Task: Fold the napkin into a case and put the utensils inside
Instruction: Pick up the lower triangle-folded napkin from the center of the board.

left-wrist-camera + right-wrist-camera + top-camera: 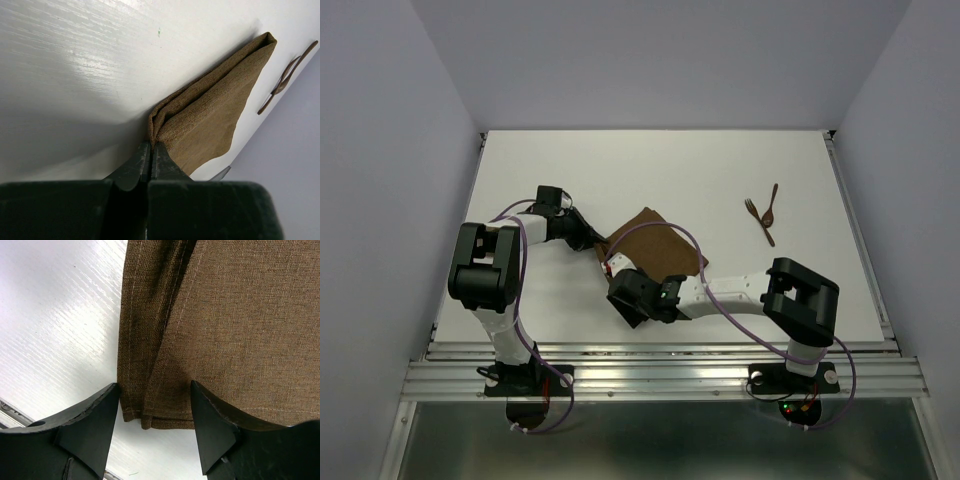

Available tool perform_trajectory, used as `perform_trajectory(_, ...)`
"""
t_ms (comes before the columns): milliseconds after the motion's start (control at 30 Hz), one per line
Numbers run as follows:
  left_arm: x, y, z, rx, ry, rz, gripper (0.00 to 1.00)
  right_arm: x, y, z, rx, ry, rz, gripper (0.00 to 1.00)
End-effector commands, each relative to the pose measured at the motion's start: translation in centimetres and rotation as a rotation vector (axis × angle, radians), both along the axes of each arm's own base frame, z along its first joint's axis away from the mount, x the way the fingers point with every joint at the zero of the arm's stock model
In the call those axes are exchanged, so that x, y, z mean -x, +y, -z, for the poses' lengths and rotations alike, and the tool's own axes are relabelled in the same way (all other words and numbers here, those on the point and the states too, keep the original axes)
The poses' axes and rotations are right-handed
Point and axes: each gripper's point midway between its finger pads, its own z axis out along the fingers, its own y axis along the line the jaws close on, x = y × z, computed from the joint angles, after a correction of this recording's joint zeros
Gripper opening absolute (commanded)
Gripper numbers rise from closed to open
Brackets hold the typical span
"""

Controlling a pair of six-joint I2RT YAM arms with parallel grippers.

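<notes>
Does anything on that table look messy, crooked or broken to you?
Nothing is spilled or broken. The napkin lies skewed to the edges of the table, and the fork and spoon lie crossed at the far right.

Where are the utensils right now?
In the top view the utensils lie crossed on the right side of the table, in its far half, apart from the napkin and to its right.

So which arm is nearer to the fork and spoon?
Right. The right arm bends on the near side of the fork and spoon; the left arm is far to their left, beyond the napkin, the left gripper shut on it.
</notes>
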Motion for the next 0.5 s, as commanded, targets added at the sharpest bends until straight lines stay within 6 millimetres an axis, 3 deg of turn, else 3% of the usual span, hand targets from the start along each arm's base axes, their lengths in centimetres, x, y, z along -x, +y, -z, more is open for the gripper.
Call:
perform_trajectory(0,-0.7,-0.1,-1.1,-0.004,-0.039,0.007,0.0,0.3,0.9,-1.6,-0.047,-0.028,-0.004,0.64)
perform_trajectory(333,-0.4,0.0,-0.9,-0.007,-0.033,0.005,0.0,0.5,0.6,-1.9,-0.039,-0.058,-0.001,0.64)
perform_trajectory(467,-0.4,0.0,-0.9,-0.009,-0.036,0.006,0.0,0.7,0.8,-2.3,-0.056,-0.055,-0.008,0.7)
